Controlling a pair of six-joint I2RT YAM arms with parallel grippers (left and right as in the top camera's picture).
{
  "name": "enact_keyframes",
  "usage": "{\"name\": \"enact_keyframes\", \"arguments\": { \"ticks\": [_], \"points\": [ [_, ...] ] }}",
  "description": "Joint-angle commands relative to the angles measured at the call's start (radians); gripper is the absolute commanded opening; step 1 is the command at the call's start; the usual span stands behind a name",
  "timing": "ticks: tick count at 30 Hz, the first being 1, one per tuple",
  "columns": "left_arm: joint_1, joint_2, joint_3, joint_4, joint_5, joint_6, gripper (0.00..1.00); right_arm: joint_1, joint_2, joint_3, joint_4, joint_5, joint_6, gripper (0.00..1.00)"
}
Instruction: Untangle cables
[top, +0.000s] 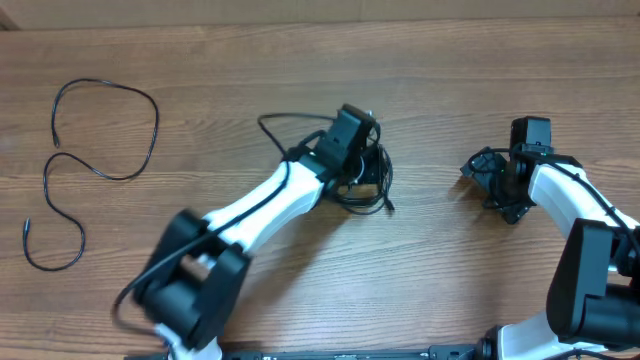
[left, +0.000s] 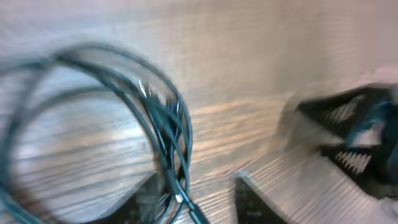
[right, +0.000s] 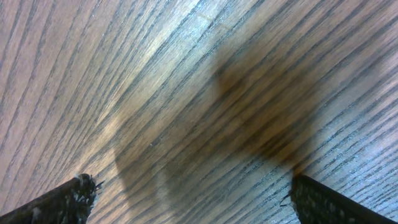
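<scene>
A tangled coil of thin black cables (top: 372, 196) lies at the table's middle, with a loop trailing to the left (top: 275, 120). My left gripper (top: 362, 172) hangs over it. In the blurred left wrist view the coil (left: 158, 118) runs between my open fingers (left: 196, 186), which straddle a bundle of strands without closing on it. A separate black cable (top: 100, 170) lies in an S-shape at the far left. My right gripper (top: 490, 188) is open and empty to the right of the coil. In the right wrist view its fingers (right: 189, 186) frame bare wood.
The wooden table (top: 450, 70) fills the view. My right gripper also shows at the right edge of the left wrist view (left: 360, 137). The arm bases stand at the front edge.
</scene>
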Motion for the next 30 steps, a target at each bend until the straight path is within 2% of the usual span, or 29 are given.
{"name": "enact_keyframes", "arguments": {
  "ticks": [1, 2, 4, 10, 13, 15, 16, 27, 30],
  "points": [
    [0.006, -0.090, 0.027, -0.057, -0.209, 0.071, 0.67, -0.001, -0.019, 0.002, 0.002, 0.002, -0.004, 1.00],
    [0.006, -0.094, 0.027, -0.076, -0.253, 0.070, 0.77, -0.001, -0.019, 0.002, 0.002, 0.002, -0.004, 1.00],
    [0.006, -0.094, 0.027, -0.121, -0.326, 0.070, 0.81, -0.001, -0.019, 0.002, 0.002, 0.002, -0.004, 1.00],
    [0.009, -0.077, 0.018, -0.203, -0.479, 0.070, 0.83, -0.001, -0.019, 0.002, 0.002, 0.002, -0.004, 1.00],
    [0.009, -0.046, 0.018, -0.209, -0.513, 0.070, 0.89, -0.001, -0.019, 0.002, 0.002, 0.002, -0.004, 1.00],
    [0.011, -0.018, 0.018, -0.208, -0.513, 0.070, 0.99, -0.001, -0.019, 0.002, 0.002, 0.002, -0.004, 1.00],
    [0.011, 0.002, 0.018, -0.206, -0.513, 0.070, 1.00, -0.001, -0.019, 0.002, 0.002, 0.002, -0.004, 1.00],
    [0.026, 0.179, 0.018, -0.133, -0.513, 0.070, 1.00, -0.001, -0.019, 0.002, 0.002, 0.002, -0.004, 1.00],
    [0.026, 0.192, 0.018, -0.117, -0.512, 0.070, 0.96, -0.001, -0.019, 0.002, 0.002, 0.002, -0.004, 1.00]
  ]
}}
